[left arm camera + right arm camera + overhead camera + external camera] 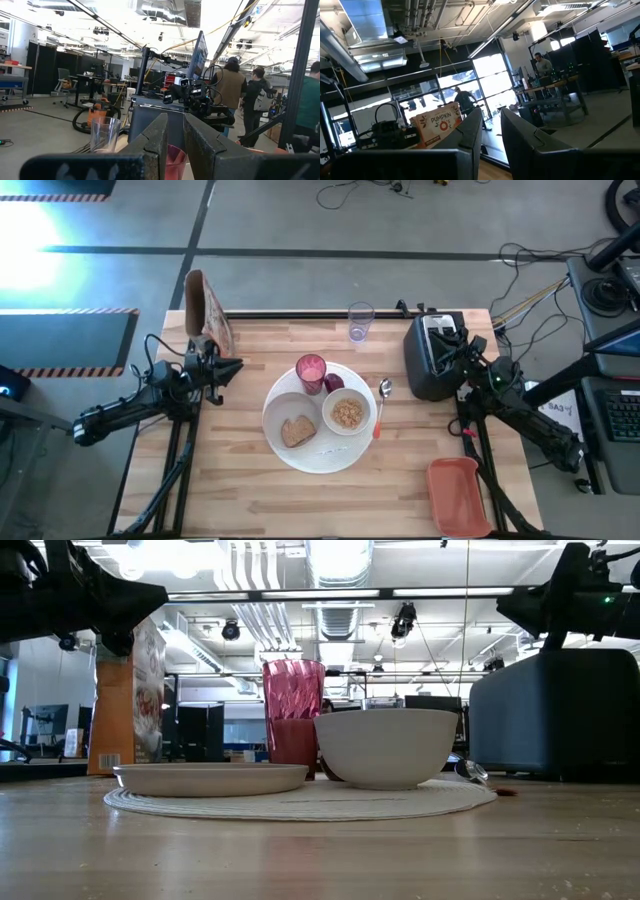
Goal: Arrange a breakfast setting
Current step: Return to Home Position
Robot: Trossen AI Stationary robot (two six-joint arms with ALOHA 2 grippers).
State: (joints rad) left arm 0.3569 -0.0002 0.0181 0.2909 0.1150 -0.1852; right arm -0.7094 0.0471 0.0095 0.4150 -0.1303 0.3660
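**Breakfast setting on the table, as I see it from the remote station.** Clock directions are read on my overhead view, centred on the setting, with 12 at the table's far edge.

**(a)** Left gripper [175, 120]: held above the table at 10 o'clock. Its two dark fingers are parted by a narrow gap, with nothing between them.

**(b)** Right gripper [491, 112]: at 2 o'clock, above a dark boxy toaster [428, 365]. Its fingers also show a narrow gap and hold nothing.

**(c)** Large round white placemat [330, 460]: at the centre of the light wooden table [250, 500].
- At 12 stands a ribbed pink cup [311, 372], with a small red fruit [334, 383] just beside it on the 3 o'clock side.
- At 3 sits a round white bowl [362, 425] holding tan cereal [347, 414].
- At 8 lies a small white plate [280, 415] carrying a slice of brown toast [298, 431].

**(d)** Spoon with a metal bowl and orange handle [381, 405]: it lies on the wood at 3 o'clock, just beside the large placemat's rim, with its bowl end toward 12.

**(e)** Clear purplish glass [360, 322]: upright at 1 o'clock near the far edge, apart from the placemat.

**(f)** Periphery: a brown cereal box [205, 310] stands at 10 to 11 near the far edge. A salmon-red rectangular tray [458, 495] lies at 4, near the table's corner.
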